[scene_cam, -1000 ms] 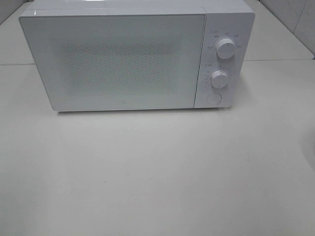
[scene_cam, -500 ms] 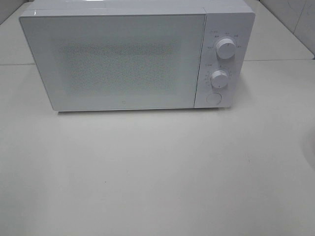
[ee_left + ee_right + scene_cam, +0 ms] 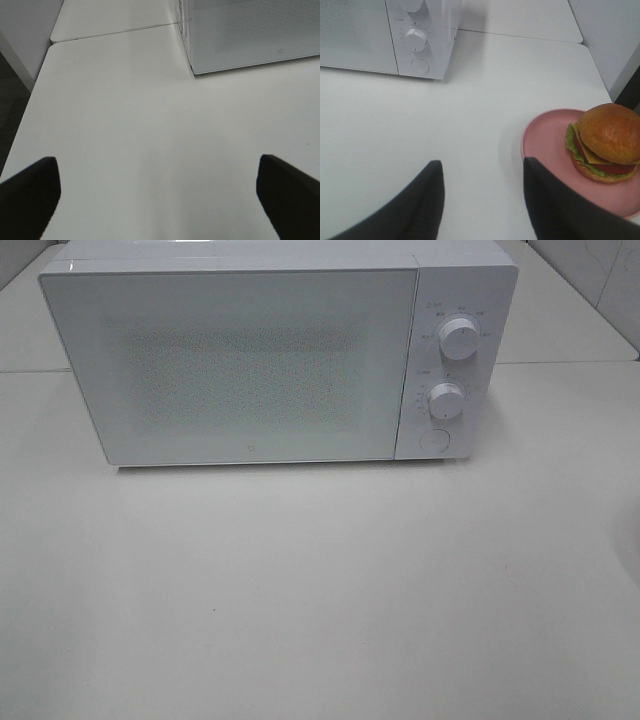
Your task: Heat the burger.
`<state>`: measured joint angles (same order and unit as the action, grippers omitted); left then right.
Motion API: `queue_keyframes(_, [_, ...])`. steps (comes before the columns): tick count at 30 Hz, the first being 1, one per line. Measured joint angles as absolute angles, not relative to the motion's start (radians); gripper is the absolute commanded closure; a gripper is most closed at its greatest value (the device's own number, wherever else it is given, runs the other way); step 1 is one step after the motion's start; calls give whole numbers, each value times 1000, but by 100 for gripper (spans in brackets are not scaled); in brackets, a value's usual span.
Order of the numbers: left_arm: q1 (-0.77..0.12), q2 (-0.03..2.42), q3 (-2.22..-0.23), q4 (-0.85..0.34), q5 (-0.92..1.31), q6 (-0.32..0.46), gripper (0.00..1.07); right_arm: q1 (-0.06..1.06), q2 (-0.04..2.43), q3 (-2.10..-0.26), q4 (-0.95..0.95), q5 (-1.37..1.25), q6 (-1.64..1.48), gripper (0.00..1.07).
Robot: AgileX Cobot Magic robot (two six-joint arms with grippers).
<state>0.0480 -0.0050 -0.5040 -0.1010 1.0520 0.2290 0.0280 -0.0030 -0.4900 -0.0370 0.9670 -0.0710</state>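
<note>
White table (image 3: 320, 590) holds a shut microwave (image 3: 250, 360) while the burger (image 3: 605, 142) waits on a plate (image 3: 547, 145) beside the right gripper (image 3: 482, 200), both grippers' fingers apart, left gripper (image 3: 157, 192) idle: open the door first, I judge

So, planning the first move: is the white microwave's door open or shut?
Shut: the white microwave's door sits flush with the control panel.

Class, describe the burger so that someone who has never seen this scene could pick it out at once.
Start at the white box-shaped microwave oven with its two round dials, standing on the white table. On the table off the oven's dial side lies a round pink plate. The small round burger with an orange-brown bun sits on that plate, the only food in sight, showing green, yellow and red filling layers.
</note>
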Motion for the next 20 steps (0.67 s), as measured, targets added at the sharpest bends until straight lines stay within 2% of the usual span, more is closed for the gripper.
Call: queue_keyframes(20, [48,-5,-504,-98,1052,229,5,28,-3,-490,-37,967,-71,56])
